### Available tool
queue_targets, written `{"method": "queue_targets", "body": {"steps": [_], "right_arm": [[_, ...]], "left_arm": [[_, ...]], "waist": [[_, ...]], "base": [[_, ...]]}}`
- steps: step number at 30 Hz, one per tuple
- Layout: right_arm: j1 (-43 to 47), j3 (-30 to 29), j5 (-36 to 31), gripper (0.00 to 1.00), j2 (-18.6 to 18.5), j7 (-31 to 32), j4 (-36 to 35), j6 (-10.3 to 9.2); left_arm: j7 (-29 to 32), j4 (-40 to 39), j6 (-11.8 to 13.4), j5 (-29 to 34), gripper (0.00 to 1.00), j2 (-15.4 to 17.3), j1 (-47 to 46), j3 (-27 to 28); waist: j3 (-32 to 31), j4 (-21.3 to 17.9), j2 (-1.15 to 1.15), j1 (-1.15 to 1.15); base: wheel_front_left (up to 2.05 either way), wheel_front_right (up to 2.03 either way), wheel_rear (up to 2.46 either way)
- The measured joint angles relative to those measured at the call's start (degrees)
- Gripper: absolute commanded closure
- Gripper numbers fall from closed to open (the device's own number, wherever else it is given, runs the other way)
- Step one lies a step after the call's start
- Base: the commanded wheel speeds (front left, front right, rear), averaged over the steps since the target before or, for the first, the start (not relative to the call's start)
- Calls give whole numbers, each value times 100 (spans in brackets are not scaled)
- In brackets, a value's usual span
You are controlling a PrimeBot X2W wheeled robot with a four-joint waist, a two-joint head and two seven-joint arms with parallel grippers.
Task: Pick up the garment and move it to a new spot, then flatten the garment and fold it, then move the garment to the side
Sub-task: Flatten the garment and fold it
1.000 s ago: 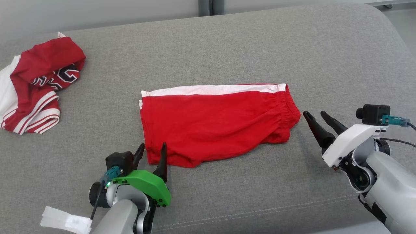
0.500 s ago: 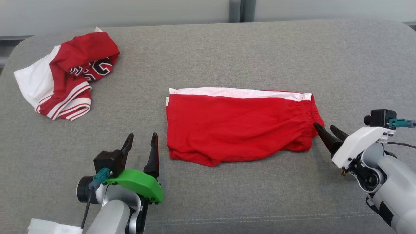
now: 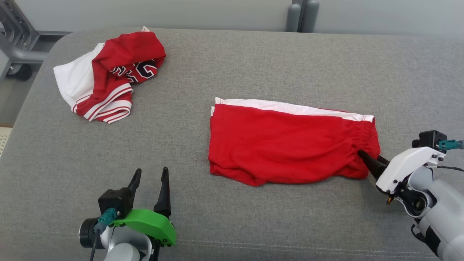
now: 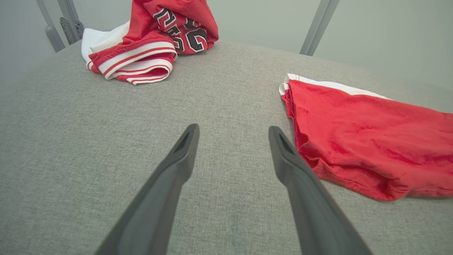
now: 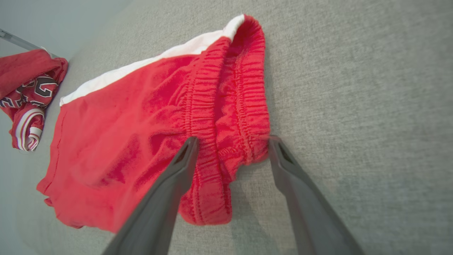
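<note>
Right gripper [image 5: 233, 139] has slid up to the elastic waistband [image 5: 226, 106] of the folded red fabric shorts [image 3: 286, 145], jaws spread astride it, nothing clenched; one fingertip hides behind cloth. Left gripper [image 3: 151, 169] gapes empty.

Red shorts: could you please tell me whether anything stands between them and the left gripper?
Nothing visible does; only bare grey cushion separates the open left gripper from the red shorts.
</note>
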Motion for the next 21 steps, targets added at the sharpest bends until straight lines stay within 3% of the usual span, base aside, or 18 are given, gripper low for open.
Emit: {"method": "queue_targets", "body": {"steps": [7,8,9,12,13,14,21], "right_arm": [[-60,96,2,0,181,182,67,4],[-85,122,1,15,183,196,74,4],[-115,142,0,52,187,207,83,5],[-183,192,-42,78,194,229,103,9],[-183,192,-42,95,194,229,103,9],[-202,203,-76,100,193,227,110,10],[-288,121,-104,100,164,183,203,29]], "left_arm": [[0,-154,1,167,0,0,127,159],[0,-168,1,188,0,0,145,168],[0,-187,1,199,0,0,164,176],[0,-229,1,224,0,0,217,207],[0,-229,1,224,0,0,217,207],[0,-244,1,240,0,0,227,219],[0,-318,1,296,0,-2,317,309]], "waist": [[11,23,0,0],[15,21,0,0],[18,19,0,0],[27,8,0,0],[27,8,0,0],[30,2,0,0],[48,-52,0,0]], "base": [[0,0,0],[0,0,0],[0,0,0],[0,0,0],[0,0,0],[0,0,0],[0,0,0]]}}
